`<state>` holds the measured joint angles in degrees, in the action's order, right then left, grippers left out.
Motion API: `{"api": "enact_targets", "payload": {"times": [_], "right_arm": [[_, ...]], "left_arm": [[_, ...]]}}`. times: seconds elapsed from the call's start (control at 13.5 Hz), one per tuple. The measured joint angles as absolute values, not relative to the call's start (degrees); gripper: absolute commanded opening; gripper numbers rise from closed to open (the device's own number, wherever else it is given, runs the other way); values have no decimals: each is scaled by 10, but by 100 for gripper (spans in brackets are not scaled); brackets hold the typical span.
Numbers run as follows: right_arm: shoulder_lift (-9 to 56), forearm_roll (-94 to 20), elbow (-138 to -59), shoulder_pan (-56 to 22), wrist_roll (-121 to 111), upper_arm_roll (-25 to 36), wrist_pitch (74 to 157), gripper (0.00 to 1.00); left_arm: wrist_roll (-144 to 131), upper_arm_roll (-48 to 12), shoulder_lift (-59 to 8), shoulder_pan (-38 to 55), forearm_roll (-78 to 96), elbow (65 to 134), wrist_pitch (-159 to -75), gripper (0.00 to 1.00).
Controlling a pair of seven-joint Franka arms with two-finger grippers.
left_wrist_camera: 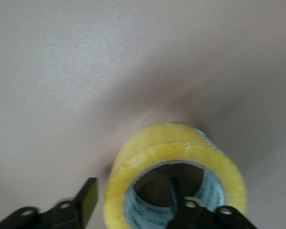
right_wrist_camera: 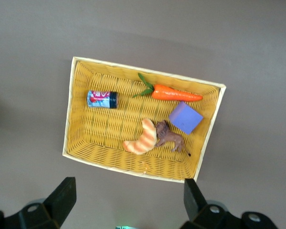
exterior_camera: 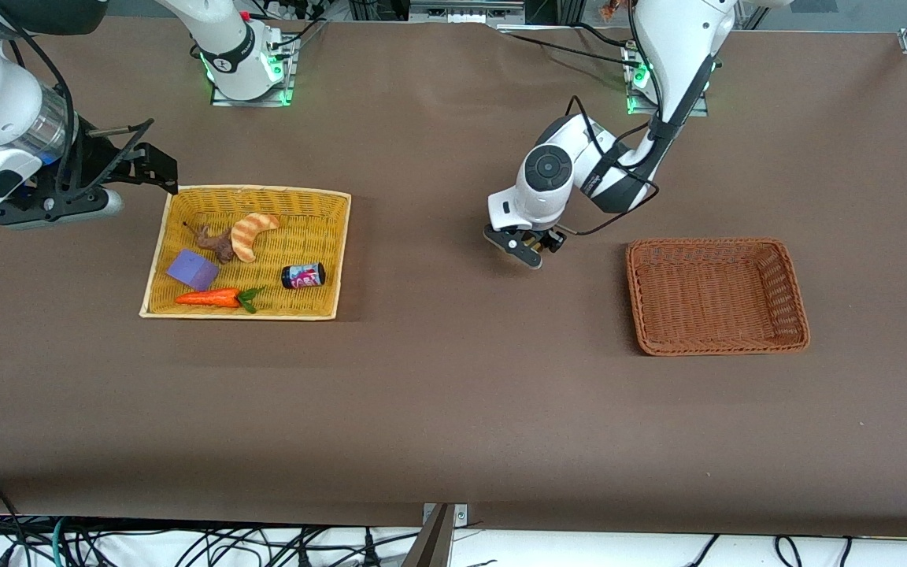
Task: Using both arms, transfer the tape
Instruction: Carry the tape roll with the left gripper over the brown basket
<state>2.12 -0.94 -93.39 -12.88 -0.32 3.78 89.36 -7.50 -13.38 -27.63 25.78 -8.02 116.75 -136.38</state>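
Observation:
The tape, a pale-yellow ring with a pale-blue core, lies flat on the brown table in the left wrist view. My left gripper is low over it, one finger inside the core and the other just outside the ring, with a small gap showing. In the front view the left gripper sits low near the table's middle and hides the tape. My right gripper is open and empty, up in the air beside the yellow basket. It also shows in the right wrist view.
The yellow basket holds a striped croissant toy, a carrot, a purple block, a small can and a brown figure. A brown wicker basket stands toward the left arm's end.

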Motion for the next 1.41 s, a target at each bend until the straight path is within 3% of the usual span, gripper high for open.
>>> {"api": "enact_targets", "payload": {"times": [0.07, 0.37, 0.44, 0.52, 0.74, 0.89, 1.19, 1.41], "right_arm": [[17, -9, -939, -118, -8, 34, 894, 100], [15, -9, -941, -71, -27, 4, 895, 100], [15, -9, -941, -71, -27, 3, 895, 100], [15, -9, -941, -71, -27, 1, 895, 100], [15, -9, -941, -71, -27, -1, 896, 100], [15, -9, -941, -70, -27, -2, 897, 100], [16, -9, -944, -70, -27, -4, 910, 100], [17, -9, -944, -70, -27, -4, 915, 100]], "left_arm": [[-75, -134, -277, 258, -104, 1168, -1364, 0], [-74, -135, -276, 258, -124, 1149, -1334, 0], [-72, -135, -274, 257, -124, 1131, -1293, 2], [-63, -134, -270, 255, -124, 1104, -1236, 11], [-41, -130, -253, 238, -124, 997, -1027, 5], [-1, -128, -245, 196, -125, 941, -936, 6], [137, -118, -261, 66, -133, 930, -917, 10], [178, -116, -306, -9, -142, 937, -964, 10]]}}
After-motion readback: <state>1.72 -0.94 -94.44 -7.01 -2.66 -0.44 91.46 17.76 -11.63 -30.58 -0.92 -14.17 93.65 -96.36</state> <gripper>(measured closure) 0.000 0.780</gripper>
